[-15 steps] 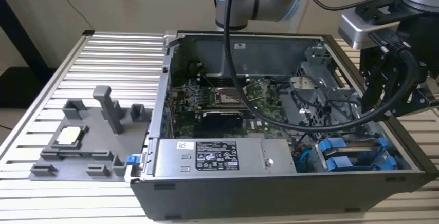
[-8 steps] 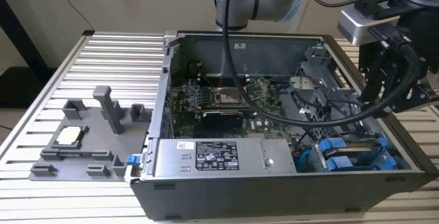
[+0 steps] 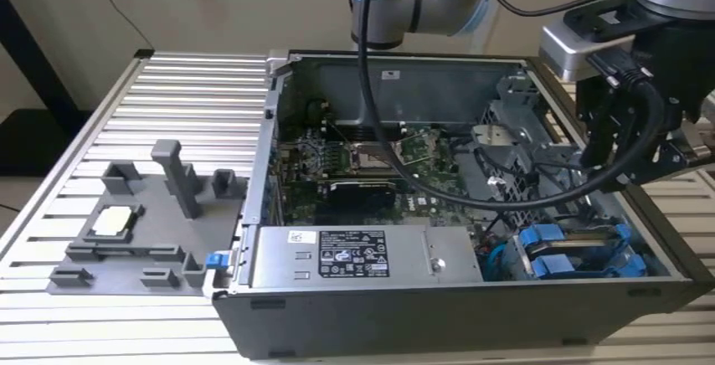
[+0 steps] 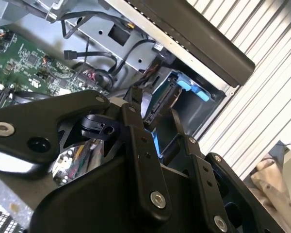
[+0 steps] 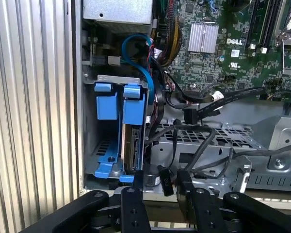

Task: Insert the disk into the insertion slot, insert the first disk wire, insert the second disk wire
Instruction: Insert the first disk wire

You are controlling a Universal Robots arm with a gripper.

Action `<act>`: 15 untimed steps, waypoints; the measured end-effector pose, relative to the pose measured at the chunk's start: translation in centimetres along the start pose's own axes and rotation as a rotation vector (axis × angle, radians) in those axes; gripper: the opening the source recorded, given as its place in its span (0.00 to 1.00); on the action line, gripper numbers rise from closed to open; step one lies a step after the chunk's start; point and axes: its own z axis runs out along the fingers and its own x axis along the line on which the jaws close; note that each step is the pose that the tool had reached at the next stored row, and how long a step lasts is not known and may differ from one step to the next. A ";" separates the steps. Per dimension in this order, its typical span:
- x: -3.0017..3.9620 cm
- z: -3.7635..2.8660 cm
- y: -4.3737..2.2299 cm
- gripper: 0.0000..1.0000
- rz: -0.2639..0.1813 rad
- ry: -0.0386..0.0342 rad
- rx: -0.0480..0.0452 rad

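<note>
Blue-framed disk [image 5: 134, 141] sits in insertion slot [image 5: 117, 78]; my tool [image 5: 161, 176] spread, black connector [image 5: 164, 182] between fingertips [image 5: 138, 177], contact unclear. Exterior view adds worktop fixture [image 3: 134, 208].

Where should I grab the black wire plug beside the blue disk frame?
Probably the black wire plug's short rigid body, not its limp cable. It sits between the gripper's open fingertips, so close across its narrow width, from the case's open side.
</note>
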 end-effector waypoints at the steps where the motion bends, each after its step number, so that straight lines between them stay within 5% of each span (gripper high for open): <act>1: -0.05 0.03 0.07 0.41 -0.001 0.0004 0.0022; 6: -0.09 0.23 0.15 0.41 -0.013 -0.0008 0.0148; 15: -0.09 0.27 0.16 0.41 -0.015 -0.0011 0.0157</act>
